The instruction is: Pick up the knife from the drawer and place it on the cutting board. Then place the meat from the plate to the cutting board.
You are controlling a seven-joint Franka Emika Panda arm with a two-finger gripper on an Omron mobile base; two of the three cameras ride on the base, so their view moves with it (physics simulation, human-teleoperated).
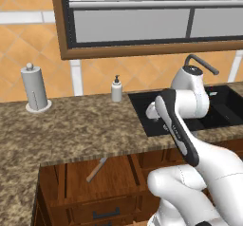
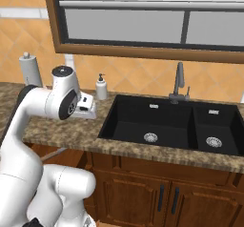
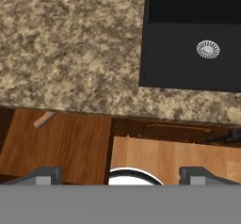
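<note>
We see the knife (image 1: 96, 169) lying in the open drawer (image 1: 118, 175), at ten o'clock of our gripper (image 3: 119, 174), whose fingers stand spread

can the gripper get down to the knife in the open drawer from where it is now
Probably yes. The knife lies on the floor of the open drawer, its far end tucked under the counter edge, the near part exposed. The gripper is open, above the counter edge, with nothing between them.
</note>
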